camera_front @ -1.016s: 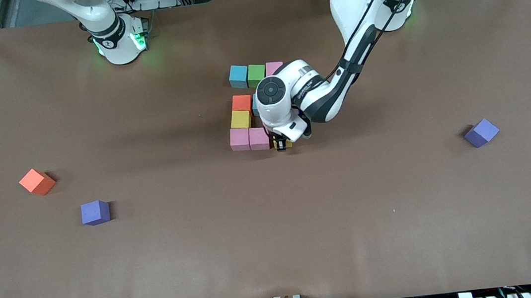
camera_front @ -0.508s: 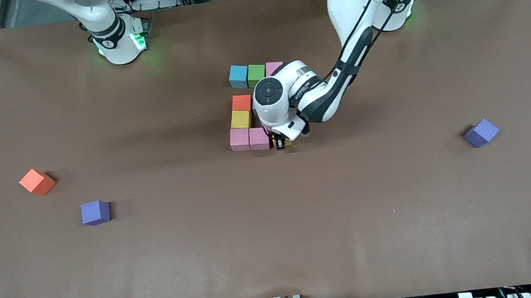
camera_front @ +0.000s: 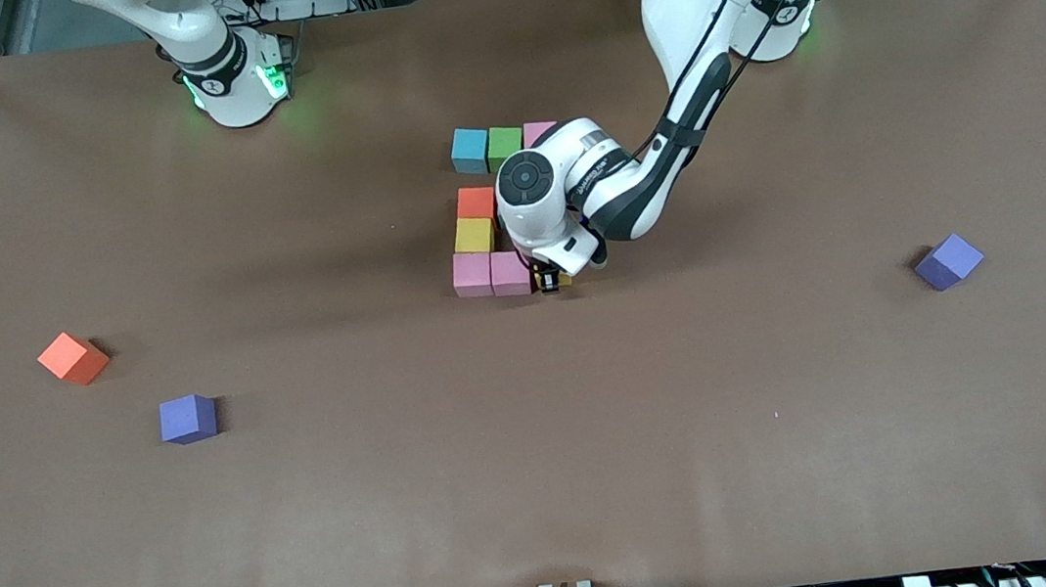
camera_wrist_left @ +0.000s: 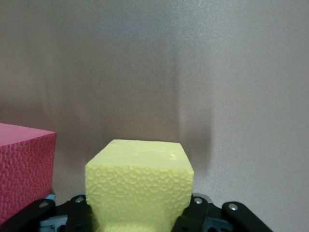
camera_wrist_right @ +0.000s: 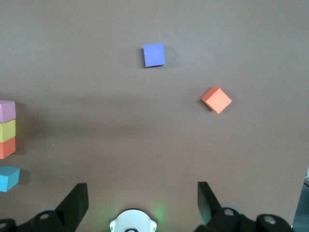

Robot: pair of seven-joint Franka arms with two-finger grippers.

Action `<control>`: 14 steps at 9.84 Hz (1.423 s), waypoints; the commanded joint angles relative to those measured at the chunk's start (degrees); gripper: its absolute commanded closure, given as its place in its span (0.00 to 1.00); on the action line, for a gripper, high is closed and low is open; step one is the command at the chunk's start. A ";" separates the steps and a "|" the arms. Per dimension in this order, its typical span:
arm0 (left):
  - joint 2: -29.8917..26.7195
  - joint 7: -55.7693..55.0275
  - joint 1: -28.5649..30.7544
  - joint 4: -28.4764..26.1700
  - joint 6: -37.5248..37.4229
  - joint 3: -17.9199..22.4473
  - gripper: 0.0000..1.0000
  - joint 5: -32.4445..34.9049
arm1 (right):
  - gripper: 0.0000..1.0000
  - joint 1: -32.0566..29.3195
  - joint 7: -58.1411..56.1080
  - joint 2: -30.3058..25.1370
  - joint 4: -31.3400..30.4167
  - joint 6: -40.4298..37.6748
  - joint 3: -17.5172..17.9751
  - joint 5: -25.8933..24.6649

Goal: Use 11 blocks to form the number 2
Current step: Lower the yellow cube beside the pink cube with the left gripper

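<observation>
My left gripper [camera_front: 550, 282] is shut on a yellow block [camera_wrist_left: 140, 183], held low at the table beside a pink block [camera_wrist_left: 24, 169]. That pink block [camera_front: 510, 272] and another pink one [camera_front: 472, 274] form the row nearest the front camera. Farther from the camera a yellow block [camera_front: 474, 234] and an orange-red one [camera_front: 476, 202] stack up as a column. A light blue [camera_front: 469, 150], a green [camera_front: 504, 146] and a pink block [camera_front: 539, 132] make the farthest row. The left arm hides the blocks in between. My right gripper [camera_wrist_right: 142, 193] waits open and empty above its base.
A loose orange block [camera_front: 72, 358] lies toward the right arm's end of the table, with a purple cube [camera_front: 188, 417] nearer the front camera. Another purple cube [camera_front: 948, 261] sits toward the left arm's end. The right arm's base [camera_front: 227, 71] stands at the table's edge.
The left gripper with the yellow block has shifted slightly toward the pink blocks. The right arm has not moved.
</observation>
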 commanded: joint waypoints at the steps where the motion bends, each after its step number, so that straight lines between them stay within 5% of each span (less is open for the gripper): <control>1: 0.96 -0.93 -0.82 1.50 -0.65 0.42 0.96 2.14 | 0.00 -0.20 0.84 0.98 1.80 -0.78 0.53 -0.38; 11: 1.84 -0.93 -0.82 3.17 -0.47 0.51 0.96 2.15 | 0.00 -0.37 0.40 0.90 1.80 -0.87 0.35 -0.20; 12: 1.84 -0.93 -0.82 3.17 -0.47 0.42 0.93 2.15 | 0.00 -0.46 0.40 0.90 1.80 -0.87 0.35 -0.12; 13: 1.84 -0.93 -0.82 3.09 -0.47 0.42 0.79 2.23 | 0.00 -0.37 0.57 0.98 1.80 -0.87 0.44 -0.12; 14: 1.93 -0.93 -0.82 3.08 -0.47 0.51 0.55 2.41 | 0.00 -0.37 0.57 0.98 1.80 -0.87 0.44 -0.12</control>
